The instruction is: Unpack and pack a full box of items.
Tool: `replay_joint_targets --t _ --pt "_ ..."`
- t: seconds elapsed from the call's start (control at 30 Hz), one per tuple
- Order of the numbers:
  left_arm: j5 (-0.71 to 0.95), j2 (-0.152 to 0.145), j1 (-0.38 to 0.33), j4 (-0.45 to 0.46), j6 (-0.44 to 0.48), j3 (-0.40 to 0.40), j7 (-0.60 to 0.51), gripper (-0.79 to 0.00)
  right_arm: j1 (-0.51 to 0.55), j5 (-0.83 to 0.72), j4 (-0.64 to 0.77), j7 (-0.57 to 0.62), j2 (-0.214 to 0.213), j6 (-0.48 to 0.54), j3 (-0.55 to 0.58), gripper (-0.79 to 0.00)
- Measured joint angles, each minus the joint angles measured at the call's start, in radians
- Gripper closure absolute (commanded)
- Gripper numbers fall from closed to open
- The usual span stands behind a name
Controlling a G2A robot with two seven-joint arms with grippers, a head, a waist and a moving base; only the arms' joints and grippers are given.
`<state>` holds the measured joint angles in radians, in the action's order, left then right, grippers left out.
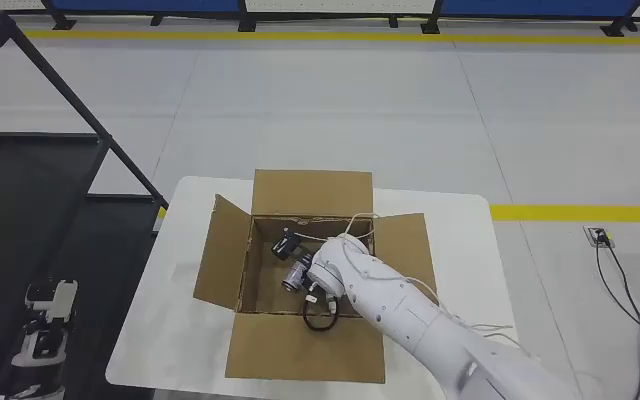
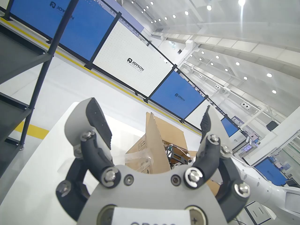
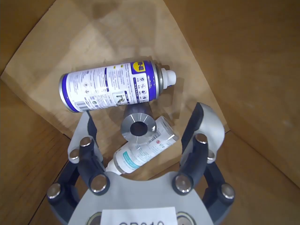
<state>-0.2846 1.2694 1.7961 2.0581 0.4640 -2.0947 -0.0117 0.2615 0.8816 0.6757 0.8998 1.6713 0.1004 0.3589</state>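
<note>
White surface [image 1: 170,300] carrying open brown cardboard box [image 1: 300,350]. Left gripper [image 2: 150,110] off beside surface, jaws apart, empty. Right gripper [image 3: 145,118] down inside box, jaws apart, empty. On box floor: blue-and-white spray can [image 3: 110,86] lying flat, white plastic bottle [image 3: 145,151], grey metal ring [image 3: 138,127] between them.

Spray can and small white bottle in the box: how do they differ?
The spray can is clearly bigger than the white bottle. The spray can is blue and white; the white bottle has a teal label. The white bottle lies nearer the right gripper than the spray can. Both lie on their sides in the box.
</note>
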Motion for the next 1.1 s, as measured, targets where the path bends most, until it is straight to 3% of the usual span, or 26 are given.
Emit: replay_joint_targets --t 0.17,0.33,0.53,0.77,0.97,1.1 --pt "0.0 0.0 0.0 0.0 0.0 0.0 0.0 -0.785 -0.013 -0.011 -0.075 0.004 0.036 0.033 -0.001 -0.252" --pt "0.0 0.0 0.0 0.0 0.0 0.0 0.0 -0.785 -0.021 -0.009 -0.132 -0.004 0.065 0.052 0.0 -0.009" --pt "0.0 0.0 0.0 0.0 0.0 0.0 0.0 -0.785 -0.035 -0.001 -0.167 -0.048 0.083 0.049 0.016 0.0" --pt "0.0 0.0 0.0 0.0 0.0 0.0 0.0 -0.785 -0.056 0.012 -0.151 -0.094 0.073 0.036 0.058 0.0" --pt "0.0 0.0 0.0 0.0 0.0 0.0 0.0 -0.785 -0.046 0.041 -0.048 -0.069 0.033 0.016 0.108 0.0" --pt "0.0 0.0 0.0 0.0 0.0 0.0 0.0 -0.785 -0.004 0.08 0.09 -0.007 -0.019 -0.011 0.164 0.0"
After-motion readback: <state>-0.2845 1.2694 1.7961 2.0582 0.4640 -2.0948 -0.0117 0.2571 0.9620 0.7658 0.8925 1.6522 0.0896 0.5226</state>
